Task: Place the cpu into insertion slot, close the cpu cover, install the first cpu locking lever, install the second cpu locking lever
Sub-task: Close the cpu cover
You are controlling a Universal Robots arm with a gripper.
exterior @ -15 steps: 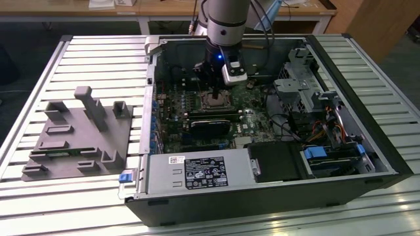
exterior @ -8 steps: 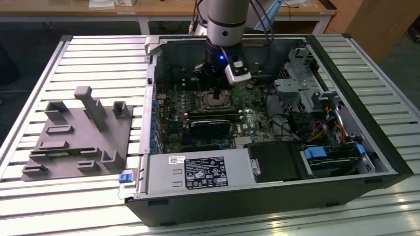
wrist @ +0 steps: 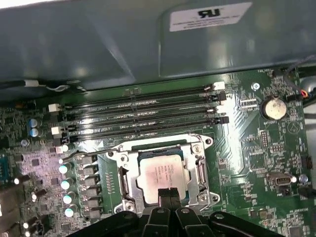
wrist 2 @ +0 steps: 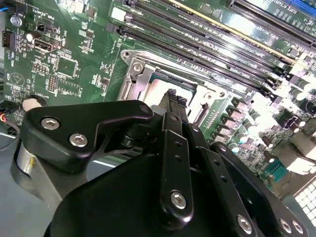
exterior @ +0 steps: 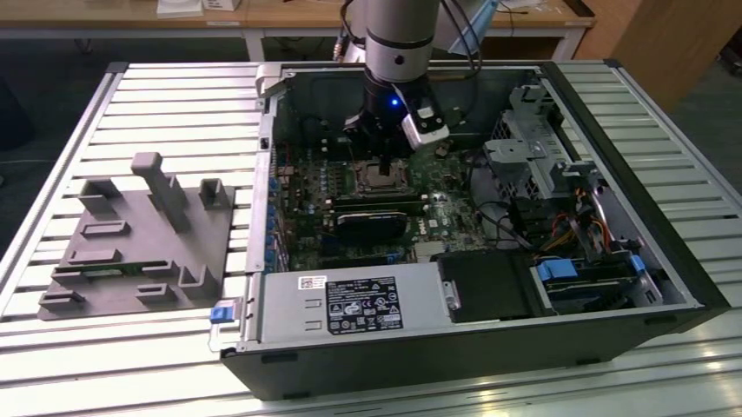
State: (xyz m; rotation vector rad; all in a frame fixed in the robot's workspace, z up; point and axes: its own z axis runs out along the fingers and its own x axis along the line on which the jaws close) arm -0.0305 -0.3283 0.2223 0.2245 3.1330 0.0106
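Note:
The cpu (wrist: 160,170), a small square chip with a silver-tan top, lies flat in the insertion slot on the green board, and the slot's pin field is hidden under it. The silver cpu cover (wrist: 201,168) lies around it as a frame, with the chip showing through its window. My gripper (wrist: 168,196) is shut, its two black fingertips pressed together and resting at the chip's edge. In the second wrist view the gripper (wrist 2: 173,96) points down into the socket frame (wrist 2: 136,79). In the exterior view the gripper (exterior: 383,158) hangs just over the socket (exterior: 378,179).
Long black memory slots (wrist: 143,118) run beside the socket, and a row of capacitors (wrist: 66,185) stands along another side. A coin battery (wrist: 273,107) sits nearby. The case wall (wrist: 98,44) rises behind. A black card (exterior: 371,224), the power supply (exterior: 347,304) and a grey fixture (exterior: 139,239) are close.

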